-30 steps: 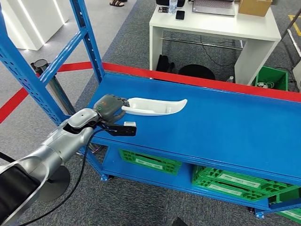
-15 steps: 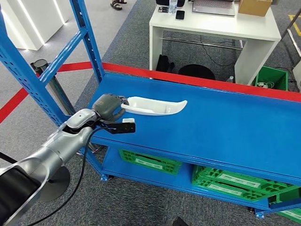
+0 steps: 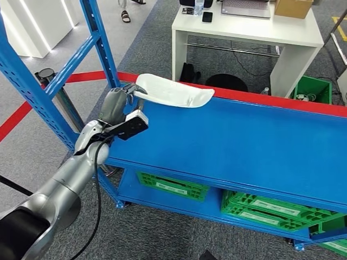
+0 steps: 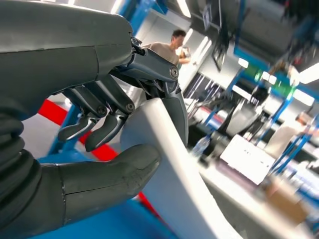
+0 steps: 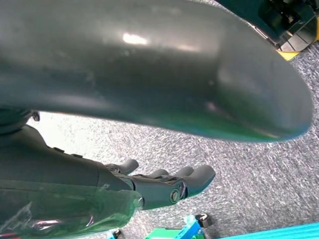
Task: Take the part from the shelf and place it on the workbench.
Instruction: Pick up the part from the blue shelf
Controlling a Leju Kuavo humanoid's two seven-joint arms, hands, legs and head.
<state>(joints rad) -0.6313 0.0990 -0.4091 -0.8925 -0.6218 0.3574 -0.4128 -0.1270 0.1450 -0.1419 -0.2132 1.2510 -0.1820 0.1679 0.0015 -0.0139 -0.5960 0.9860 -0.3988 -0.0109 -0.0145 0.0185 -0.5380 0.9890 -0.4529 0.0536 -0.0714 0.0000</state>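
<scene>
A blue metal shelf [image 3: 245,141] runs across the head view, with a blue upright frame [image 3: 98,38] at its left end. At the left, the robot's silver left arm reaches up from below, and its left hand [image 3: 116,105] grips one end of a long white curved part [image 3: 174,91]. The part is held up off the shelf surface, lying roughly level and stretching to the right over the shelf's red back edge. In the left wrist view the thumb [image 4: 112,174] presses one face of the white part [image 4: 169,169] while the dark fingers [image 4: 94,127] curl over its other side. Behind the shelf, toward the right, stands a white tabletop [image 3: 245,27] carrying a cardboard box [image 3: 293,7]. Green crates [image 3: 262,208] sit on the lower level. The right hand [image 5: 165,184] hangs over grey carpet, its fingers extended and holding nothing
</scene>
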